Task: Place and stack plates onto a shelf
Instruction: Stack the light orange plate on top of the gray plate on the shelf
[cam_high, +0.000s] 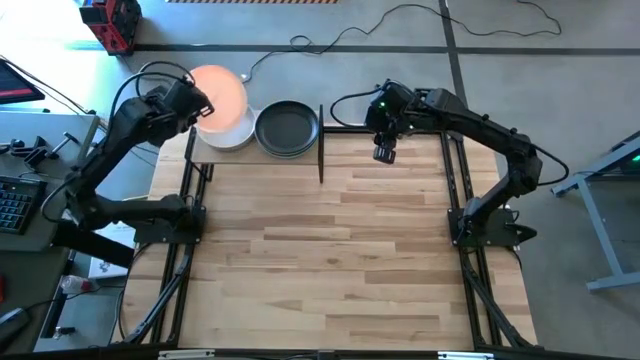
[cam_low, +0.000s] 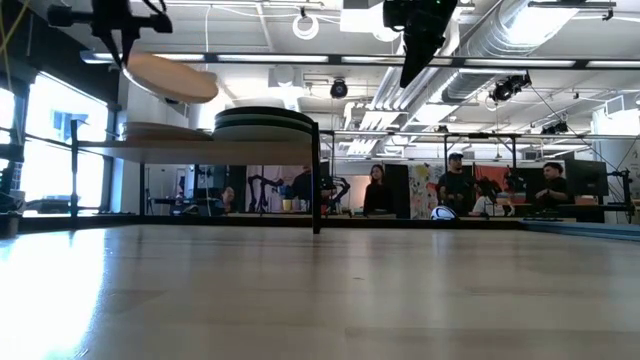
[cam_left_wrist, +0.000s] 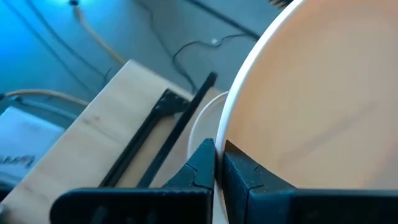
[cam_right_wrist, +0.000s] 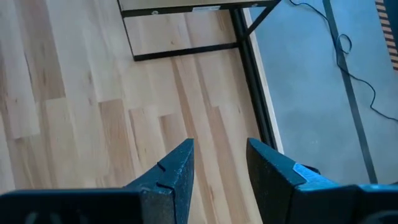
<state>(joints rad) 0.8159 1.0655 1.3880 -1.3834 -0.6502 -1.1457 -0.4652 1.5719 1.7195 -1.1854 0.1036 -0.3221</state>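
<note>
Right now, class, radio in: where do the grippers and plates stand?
Left gripper shut on peach plate, held tilted above left stack. Right gripper open, empty, over the table beside the shelf. Dark stack on shelf. Nothing blocking.

Two dark jointed arms, matte black segments throughout, left gripper (cam_left_wrist: 217, 165) with wedge-shaped black fingers, right gripper (cam_right_wrist: 219, 163) likewise, a green light seen on the right wrist
</note>
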